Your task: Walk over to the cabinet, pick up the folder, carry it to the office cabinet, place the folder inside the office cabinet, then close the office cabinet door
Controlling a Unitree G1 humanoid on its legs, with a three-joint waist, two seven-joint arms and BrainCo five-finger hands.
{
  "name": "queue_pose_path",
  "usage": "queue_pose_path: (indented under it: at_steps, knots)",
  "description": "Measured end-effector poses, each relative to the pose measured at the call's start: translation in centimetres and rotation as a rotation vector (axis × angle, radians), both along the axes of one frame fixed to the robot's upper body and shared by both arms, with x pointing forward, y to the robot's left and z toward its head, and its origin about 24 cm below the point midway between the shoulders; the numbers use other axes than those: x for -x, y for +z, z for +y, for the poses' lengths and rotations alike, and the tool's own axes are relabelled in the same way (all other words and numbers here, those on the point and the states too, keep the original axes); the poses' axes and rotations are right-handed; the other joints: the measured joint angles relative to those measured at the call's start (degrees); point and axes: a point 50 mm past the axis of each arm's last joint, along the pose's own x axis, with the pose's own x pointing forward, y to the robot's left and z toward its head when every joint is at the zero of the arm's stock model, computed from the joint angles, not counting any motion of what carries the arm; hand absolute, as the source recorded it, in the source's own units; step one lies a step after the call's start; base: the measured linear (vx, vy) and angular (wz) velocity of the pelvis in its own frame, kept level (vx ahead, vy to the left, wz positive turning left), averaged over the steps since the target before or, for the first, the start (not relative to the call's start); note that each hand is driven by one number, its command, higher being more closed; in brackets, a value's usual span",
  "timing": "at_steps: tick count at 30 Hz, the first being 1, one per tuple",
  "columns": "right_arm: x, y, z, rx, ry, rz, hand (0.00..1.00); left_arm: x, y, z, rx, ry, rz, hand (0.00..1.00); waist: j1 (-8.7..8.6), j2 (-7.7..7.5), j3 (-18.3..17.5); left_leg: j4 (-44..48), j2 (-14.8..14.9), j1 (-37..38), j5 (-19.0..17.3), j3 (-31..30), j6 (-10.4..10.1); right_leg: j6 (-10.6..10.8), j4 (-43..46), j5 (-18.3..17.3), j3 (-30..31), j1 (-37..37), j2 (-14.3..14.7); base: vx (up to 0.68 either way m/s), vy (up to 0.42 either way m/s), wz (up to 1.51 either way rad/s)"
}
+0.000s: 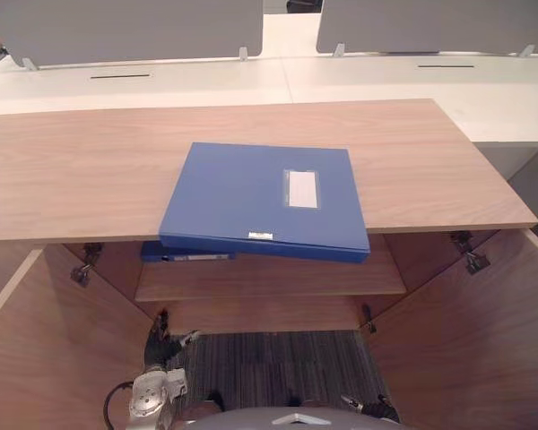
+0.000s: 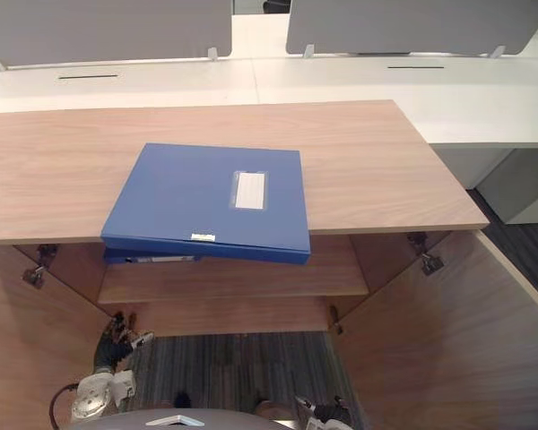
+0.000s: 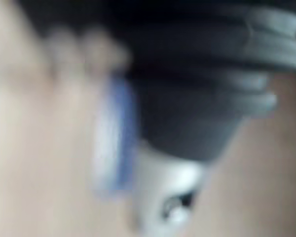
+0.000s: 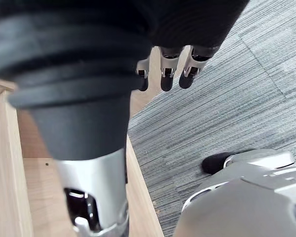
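Here's the big wooden cabinet [image 1: 412, 255] standing wide open, its left door [image 1: 45, 358] and right door [image 1: 466, 340] swung out to either side. Its broad tabletop [image 1: 90, 170] runs across the middle of the scene, and white desks [image 1: 502, 98] with grey partitions [image 1: 125, 27] sit behind it. Down below, grey striped carpet [image 1: 278, 363] shows between the doors.

And there's the blue folder [image 1: 242, 193], lying flat on the tabletop, slightly askew, its near edge poking out over the front lip, with no robot hand touching it. Under it, on the inner shelf [image 1: 278, 278], a second blue folder [image 1: 175, 254] peeks out toward the left side.

The left robot hand [image 1: 161, 345] hangs low by the left door, well below the folder; open or closed, I cannot tell. The right robot hand [image 4: 165, 69] dangles over the carpet beside the right door, fingers relaxed and pointing down, holding nothing.
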Motion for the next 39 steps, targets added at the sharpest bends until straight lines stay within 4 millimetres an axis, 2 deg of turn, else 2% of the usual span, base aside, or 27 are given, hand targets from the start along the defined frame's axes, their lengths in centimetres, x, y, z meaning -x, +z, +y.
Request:
queue_pose_path:
  at_steps: [6,13,16,22,25,27,33,39]
  knots:
    - [0.3,0.2,0.0,0.01,0.008,-0.009,0.0,-1.4,4.8,0.1,0.001,0.023,-0.253,0.0,0.63,0.17,-0.31,-0.98,-0.82,0.07,0.67,-1.43,0.34,0.38,0.44,-0.14,-1.42,0.34,-0.46,0.03,0.004,0.14]
    - [-0.5,0.5,0.1,0.021,0.046,-0.041,0.0,-2.4,9.7,0.5,-0.077,0.051,-0.485,0.0,1.67,0.23,-0.63,-1.07,-0.9,1.53,0.6,-1.8,0.24,0.36,0.23,-0.13,-1.86,2.4,-0.46,0.02,-0.007,0.03]
    - [-0.4,0.5,0.1,0.021,0.047,-0.038,0.0,-2.3,11.0,0.7,-0.111,0.065,-0.546,0.0,1.81,0.24,-0.86,-0.95,-0.89,2.3,0.6,-2.31,0.25,0.32,0.32,-0.16,-2.17,3.22,-0.5,-0.06,-0.012,0.05]
    - [0.1,0.2,0.4,0.016,0.068,-0.016,0.0,-1.8,11.8,1.0,-0.125,0.116,-0.584,0.0,2.07,0.03,-2.27,-1.23,-0.93,2.12,0.74,-3.24,0.29,-0.04,0.99,-1.15,-2.55,3.33,-0.6,-0.1,-0.01,0.08]
    - [0.5,0.0,0.5,0.012,0.072,0.0,0.0,-1.8,13.7,0.9,-0.141,0.114,-0.669,0.0,1.93,-0.48,-2.81,-1.76,-0.91,2.05,0.99,-4.31,0.22,0.26,1.07,-1.62,-2.53,3.25,-0.54,-0.07,-0.009,0.1]
    - [0.5,0.0,0.6,0.012,0.083,0.003,0.0,-1.8,14.5,1.0,-0.198,0.099,-0.702,0.0,1.82,-0.26,-3.49,-1.89,-0.94,2.22,1.66,-4.59,0.13,0.39,1.01,-1.53,-2.66,3.27,-0.44,-0.01,-0.006,0.02]
    - [0.5,-0.1,0.3,0.033,0.152,0.036,0.0,-3.0,15.8,0.9,-0.338,0.037,-0.754,0.0,0.86,-0.05,-3.9,-2.2,-0.96,3.0,1.88,-4.57,0.29,0.27,0.02,-0.47,-2.58,3.82,-0.25,0.01,-0.001,0.0]
    - [0.2,-0.1,0.3,0.04,0.191,0.037,0.0,-4.7,17.4,-0.8,-0.465,-0.136,-0.846,0.0,-0.53,0.13,-3.99,-2.97,-1.08,3.27,2.01,-3.96,0.36,0.03,-1.64,0.45,-2.02,4.13,0.21,0.01,-0.002,-0.06]
